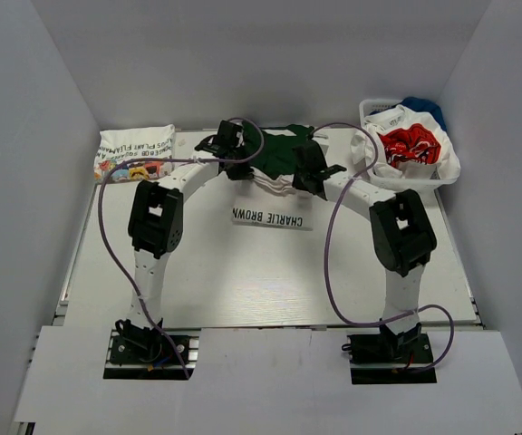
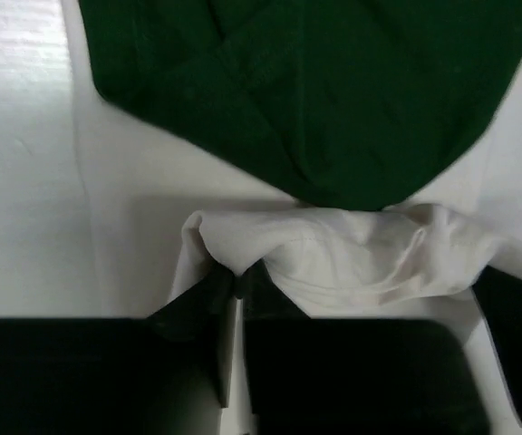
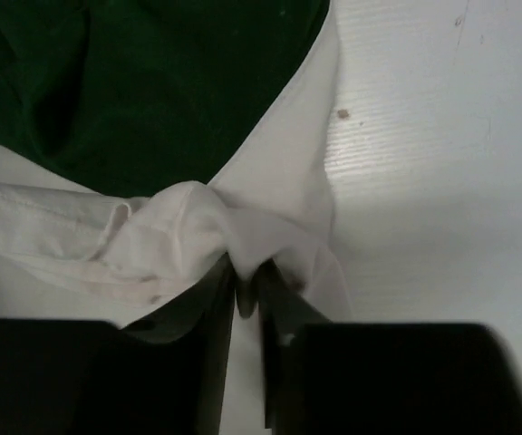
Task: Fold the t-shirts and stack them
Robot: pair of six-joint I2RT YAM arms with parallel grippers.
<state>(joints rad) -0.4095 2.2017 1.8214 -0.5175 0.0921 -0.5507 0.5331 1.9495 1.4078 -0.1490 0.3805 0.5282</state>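
Note:
A white and dark green t-shirt [image 1: 284,154] lies at the table's back middle, its "CHARLIE BROWN" text [image 1: 273,217] showing on the near part. My left gripper [image 1: 227,145] is shut on a white fold of this shirt [image 2: 333,254] at its left side. My right gripper [image 1: 311,177] is shut on a white fold [image 3: 198,227] at its right side. The green part shows beyond both grips in the left wrist view [image 2: 315,91] and the right wrist view [image 3: 134,91]. A folded white printed t-shirt [image 1: 134,152] lies at the back left.
A white mesh basket [image 1: 379,107] stands at the back right, holding a white t-shirt with a red print [image 1: 410,145] and something blue [image 1: 424,107]. White walls enclose the table on three sides.

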